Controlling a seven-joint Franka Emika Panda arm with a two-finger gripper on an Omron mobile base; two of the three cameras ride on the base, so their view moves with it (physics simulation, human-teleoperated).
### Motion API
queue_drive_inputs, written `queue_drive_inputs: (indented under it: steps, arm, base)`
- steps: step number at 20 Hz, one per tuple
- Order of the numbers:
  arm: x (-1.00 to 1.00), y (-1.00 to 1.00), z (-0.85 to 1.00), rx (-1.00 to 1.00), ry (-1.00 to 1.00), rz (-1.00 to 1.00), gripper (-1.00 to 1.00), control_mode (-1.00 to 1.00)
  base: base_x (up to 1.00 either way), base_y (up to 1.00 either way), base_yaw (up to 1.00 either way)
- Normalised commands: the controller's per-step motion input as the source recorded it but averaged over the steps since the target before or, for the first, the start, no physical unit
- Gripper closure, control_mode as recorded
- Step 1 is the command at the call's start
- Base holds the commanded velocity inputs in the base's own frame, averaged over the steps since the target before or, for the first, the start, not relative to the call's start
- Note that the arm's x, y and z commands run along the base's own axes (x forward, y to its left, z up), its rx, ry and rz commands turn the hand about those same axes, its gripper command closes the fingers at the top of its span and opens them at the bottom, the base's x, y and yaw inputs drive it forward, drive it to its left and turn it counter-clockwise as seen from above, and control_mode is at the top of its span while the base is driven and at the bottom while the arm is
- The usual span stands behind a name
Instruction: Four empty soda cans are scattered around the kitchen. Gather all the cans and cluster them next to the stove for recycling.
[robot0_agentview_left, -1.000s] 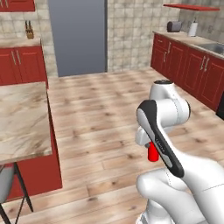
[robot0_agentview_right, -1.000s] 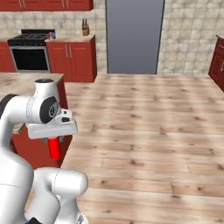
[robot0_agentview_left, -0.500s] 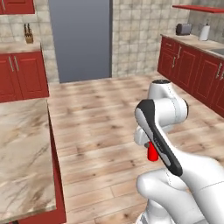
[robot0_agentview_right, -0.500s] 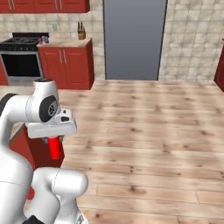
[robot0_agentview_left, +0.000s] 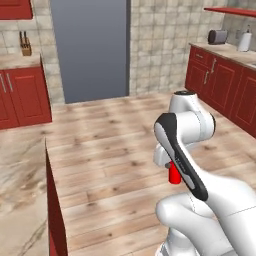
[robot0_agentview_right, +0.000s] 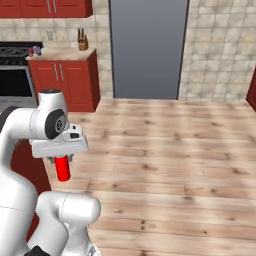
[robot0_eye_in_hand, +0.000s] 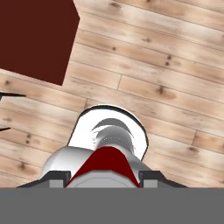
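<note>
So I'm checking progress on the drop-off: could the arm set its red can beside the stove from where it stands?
Probably not. The tool is shut on the bright red can out over open floor, while the stove sits far off beyond the red cabinet; the base would likely need to drive closer.

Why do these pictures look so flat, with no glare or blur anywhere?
They are rendered. Left base view: the red can and white arm are evenly lit, with no sharp shadow on the floor. Right base view: soft, slightly pixelated. Hand view: a white part of the robot looms large with shaded bands.
</note>
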Motion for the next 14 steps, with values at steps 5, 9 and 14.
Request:
queue_drive_inputs:
  steps: [5,9,14]
  arm:
    - [0.00,0.00,0.00,0.00,0.00,0.00,1.00,1.00]
    - [0.00,0.00,0.00,0.00,0.00,0.00,1.00,1.00]
    - [0.00,0.00,0.00,0.00,0.00,0.00,1.00,1.00]
  base:
    - [1.00,0.00,-0.02]
    - [1.00,0.00,-0.01]
    - [1.00,0.00,-0.01]
